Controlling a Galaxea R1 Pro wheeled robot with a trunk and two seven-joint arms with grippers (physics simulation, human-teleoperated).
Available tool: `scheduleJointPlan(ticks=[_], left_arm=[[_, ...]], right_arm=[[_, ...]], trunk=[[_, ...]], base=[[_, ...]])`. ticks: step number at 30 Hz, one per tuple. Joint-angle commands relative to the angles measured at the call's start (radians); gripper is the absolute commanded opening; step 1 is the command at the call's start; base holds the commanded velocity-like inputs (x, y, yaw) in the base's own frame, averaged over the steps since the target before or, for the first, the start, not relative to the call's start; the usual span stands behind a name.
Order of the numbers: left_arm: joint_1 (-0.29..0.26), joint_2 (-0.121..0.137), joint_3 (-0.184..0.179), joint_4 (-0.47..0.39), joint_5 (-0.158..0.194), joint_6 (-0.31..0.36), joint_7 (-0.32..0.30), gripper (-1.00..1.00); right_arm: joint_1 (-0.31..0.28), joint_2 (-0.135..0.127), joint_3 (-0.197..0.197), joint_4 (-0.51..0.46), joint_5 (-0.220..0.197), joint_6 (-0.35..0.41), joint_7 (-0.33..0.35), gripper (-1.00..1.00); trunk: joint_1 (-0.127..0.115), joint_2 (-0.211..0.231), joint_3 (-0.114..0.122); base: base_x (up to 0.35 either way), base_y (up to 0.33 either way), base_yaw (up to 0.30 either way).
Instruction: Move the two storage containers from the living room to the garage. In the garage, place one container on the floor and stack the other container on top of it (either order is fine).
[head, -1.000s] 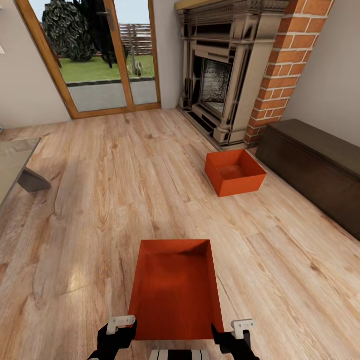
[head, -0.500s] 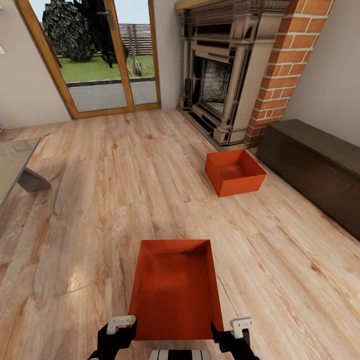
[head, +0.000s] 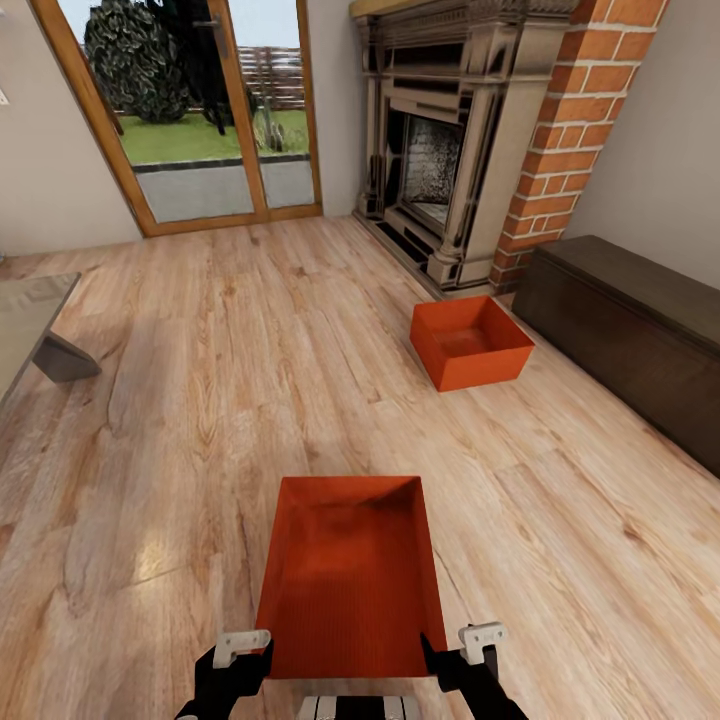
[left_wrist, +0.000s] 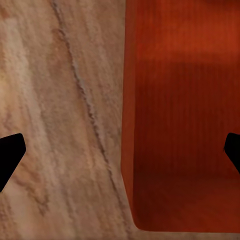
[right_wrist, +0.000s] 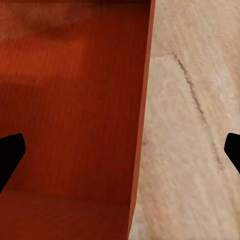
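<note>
I am in the living room, on its light wood plank floor (head: 200, 380). One orange-red storage container (head: 350, 575) lies lengthwise just in front of me. My left gripper (head: 250, 665) is open at its near left corner, and the left wrist view shows the left gripper (left_wrist: 120, 155) straddling the container wall (left_wrist: 131, 125). My right gripper (head: 445, 662) is open at the near right corner; the right wrist view shows the right gripper (right_wrist: 121, 155) with the wall (right_wrist: 144, 125) between its fingers. The second storage container (head: 470, 342) rests further off, near the chimney's foot.
A long dark brown bench (head: 620, 330) lines the right wall. The ornate fireplace (head: 440, 150) and red brick chimney (head: 570, 130) stand behind the far container. Wood-framed glass doors (head: 200, 110) are at the back left, and a low grey table (head: 35, 335) at the left edge.
The right gripper has shifted slightly forward and inward at the container's near right corner. The whole view has crept a little; both containers rest where they were.
</note>
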Motion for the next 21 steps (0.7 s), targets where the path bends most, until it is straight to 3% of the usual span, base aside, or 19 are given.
scheduleJointPlan(ticks=[1, 18, 21], left_arm=[[0.000, 0.001, -0.003, -0.001, 0.005, 0.002, 0.006, 1.00], [0.000, 0.001, -0.003, -0.002, 0.006, 0.000, 0.006, 1.00], [0.000, 0.002, -0.003, -0.002, 0.006, 0.000, 0.006, 1.00]], right_arm=[[0.000, 0.000, -0.001, 0.000, -0.001, -0.004, 0.003, 1.00], [-0.001, 0.000, -0.002, 0.002, -0.002, -0.006, 0.014, 1.00], [-0.001, 0.000, -0.003, 0.002, -0.001, -0.006, 0.013, 1.00]], trunk=[[0.004, -0.007, -0.004], [0.011, -0.021, -0.010], [0.023, -0.042, -0.020]], base=[[0.000, 0.000, 0.000], [0.000, 0.000, 0.000], [0.000, 0.000, 0.000]])
